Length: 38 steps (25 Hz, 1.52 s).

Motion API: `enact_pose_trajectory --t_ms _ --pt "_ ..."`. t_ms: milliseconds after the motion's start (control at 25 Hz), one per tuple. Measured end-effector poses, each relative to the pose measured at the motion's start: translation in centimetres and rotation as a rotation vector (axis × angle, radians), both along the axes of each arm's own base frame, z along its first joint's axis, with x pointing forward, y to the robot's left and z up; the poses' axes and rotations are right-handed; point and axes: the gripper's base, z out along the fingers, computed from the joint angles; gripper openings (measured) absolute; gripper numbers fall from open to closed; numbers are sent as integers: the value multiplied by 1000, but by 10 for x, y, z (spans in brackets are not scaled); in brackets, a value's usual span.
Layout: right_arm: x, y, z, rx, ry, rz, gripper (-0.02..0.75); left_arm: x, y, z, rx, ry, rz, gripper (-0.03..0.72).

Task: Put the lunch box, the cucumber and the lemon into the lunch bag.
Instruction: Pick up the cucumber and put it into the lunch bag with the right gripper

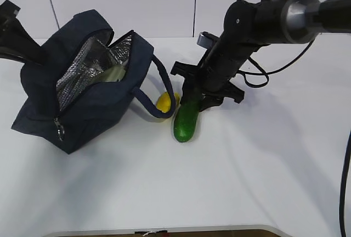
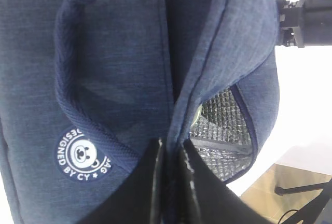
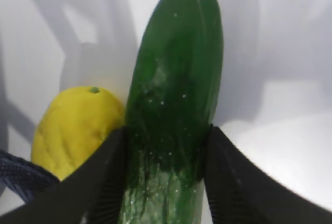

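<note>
Right wrist view puts the right end effector (image 3: 166, 177) closest to the lens, its two dark ribbed fingers (image 3: 104, 182) pressed on either flank of the cucumber (image 3: 174, 89), so it is grasping the cucumber near one end. From that grip the cucumber's long axis runs straight away from the end effector, its free rounded tip pointing outward over the white worktop (image 3: 280, 79). Just beside the cucumber, on the bag side and apparently touching it, sits the lemon (image 3: 72, 125), with a navy handle loop crossing in front of its lower edge. Farther from the cucumber, in the exterior view, the lunch bag (image 1: 77, 91) lies tilted with its mouth gaping toward the cucumber and silver lining showing; a pale green shape inside is probably the lunch box (image 1: 114, 73). The left end effector (image 2: 171, 156) is clenched on the bag's opening rim, seemingly holding it open. The right arm is clearly nearer both remaining items.
</note>
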Motion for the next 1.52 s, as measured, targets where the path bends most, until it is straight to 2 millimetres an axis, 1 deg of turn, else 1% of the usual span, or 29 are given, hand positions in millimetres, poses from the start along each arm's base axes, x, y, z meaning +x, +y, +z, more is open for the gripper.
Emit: enact_pose_trajectory --t_ms 80,320,440,600,760,880,1000,1120,1200,1520 --pt "0 0 0 -2 0 7 323 0 0 0 0 0 0 8" --pt "-2 0 3 -22 21 63 319 0 0 0 0 0 0 8" --pt "-3 1 12 -41 36 137 316 0 0 0 2 0 -1 8" --pt "-1 4 35 -55 44 227 314 0 0 0 6 0 -2 8" --pt "-1 6 64 -66 45 321 314 0 0 0 7 1 -2 8" --pt "3 8 89 -54 -9 351 314 0 0 0 7 1 -2 8" --pt "7 14 116 15 -92 363 314 0 0 0 7 1 -2 8" --pt "5 23 134 121 -137 409 314 0 0 0 5 0 -2 8" --pt "2 29 138 185 -148 455 314 0 0 0 -4 0 1 8" --pt "3 55 122 478 -93 529 313 1 -2 2 -34 -2 10 8"
